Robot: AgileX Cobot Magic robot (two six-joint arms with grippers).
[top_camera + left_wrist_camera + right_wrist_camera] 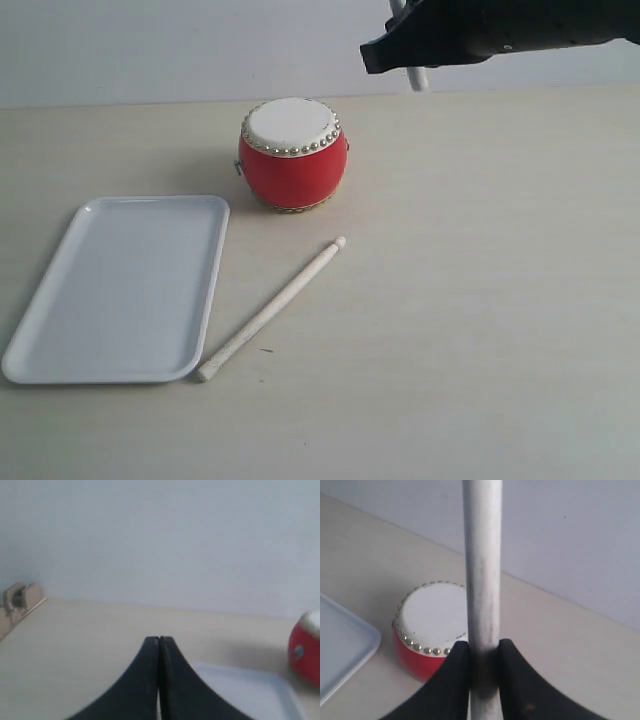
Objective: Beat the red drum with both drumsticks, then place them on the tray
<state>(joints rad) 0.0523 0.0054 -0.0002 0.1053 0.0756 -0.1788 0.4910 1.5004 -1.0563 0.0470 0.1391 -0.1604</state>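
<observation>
Squarely toward the back of the tabletop stands the red drum, upright on its gold rim with the white skin facing up, as it must be to take a beat. In front of it the loose drumstick lies flat and slanted. Its rounded tip points toward the drum, and its butt end is just beside the near corner of the tray; whether the two touch is hard to tell. The tray lies to the drum's left with nothing on it, its long side running front to back, so there is room for both sticks.

Above and to the right of the drum, the right pincer is clamped across the shaft of the held drumstick, so most of the stick juts out past the jaws. In the wrist view the stick lines up over the drum skin, a raised pose that suits a downward stroke. The left pincer is out of the exterior view. Its jaws are pressed together with nothing between them, and a corner of the tray and the drum's side show beyond it. By my reading the beating is only half equipped, since the left arm has yet to collect the loose stick.
</observation>
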